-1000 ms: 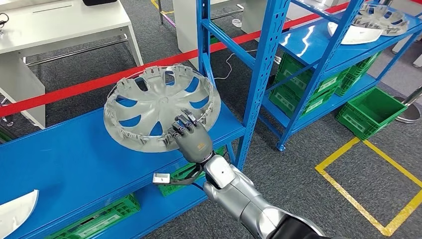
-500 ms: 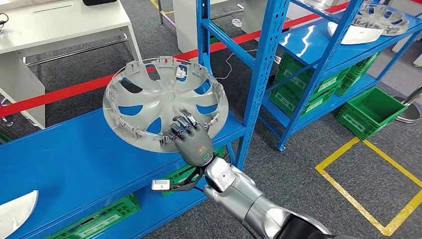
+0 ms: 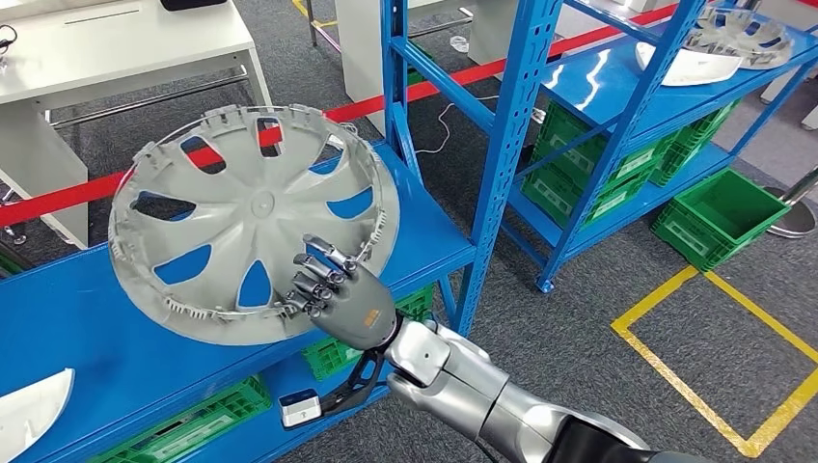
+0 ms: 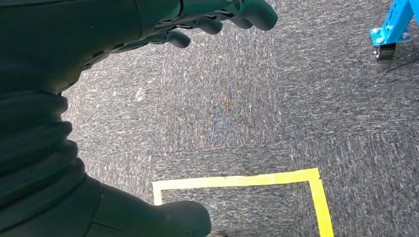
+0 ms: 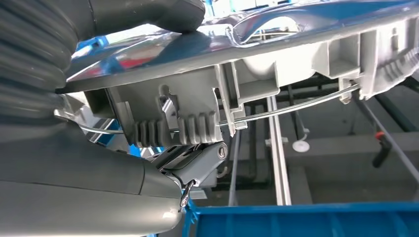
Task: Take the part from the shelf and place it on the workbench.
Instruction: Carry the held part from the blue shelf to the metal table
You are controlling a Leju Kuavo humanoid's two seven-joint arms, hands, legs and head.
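A large grey wheel cover [image 3: 246, 217] is lifted and tilted above the blue shelf [image 3: 116, 338], its ribbed inner side facing me. My right hand [image 3: 338, 294] grips its lower rim, fingers over the inside edge. In the right wrist view the rim [image 5: 276, 64] runs close across the picture, pinched between my thumb [image 5: 148, 15] and the fingers below. My left hand [image 4: 148, 29] hangs over grey carpet with its fingers spread and nothing in them.
A white part [image 3: 29, 405] lies at the shelf's near left end. Blue shelf uprights [image 3: 506, 135] stand right of the cover. Green crates [image 3: 714, 217] sit below and on the floor. A red tape barrier [image 3: 58, 193], white tables [image 3: 116, 48] and more wheel covers [image 3: 738, 39] are behind.
My right hand has raised the wheel cover off the shelf and swung it left and toward me, tilting it more upright. The arm has drawn back and lower.
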